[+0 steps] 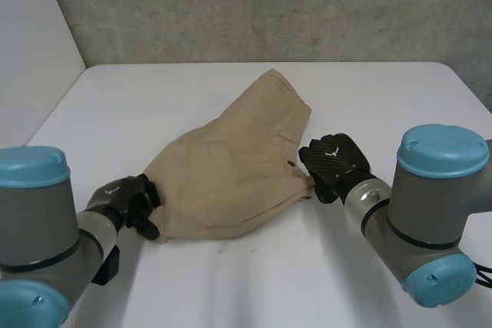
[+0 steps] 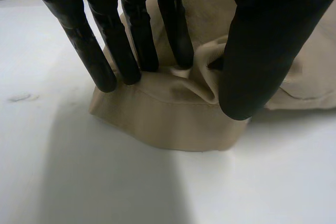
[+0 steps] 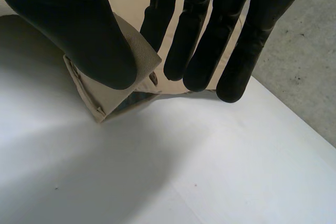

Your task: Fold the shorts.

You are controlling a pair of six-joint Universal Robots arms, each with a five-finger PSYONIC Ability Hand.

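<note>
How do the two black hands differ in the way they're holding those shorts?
The left hand grips the shorts' near left corner; the right hand grips the right corner by the button. The left hand's cloth is bunched and wrinkled; the right hand's is a flat, stiff band. Both pinch cloth between thumb and fingers.

Open table [image 1: 254, 282] around the shorts [image 1: 231, 167]

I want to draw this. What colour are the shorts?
The shorts are plain tan, with no pattern. The head view shows them best.
</note>
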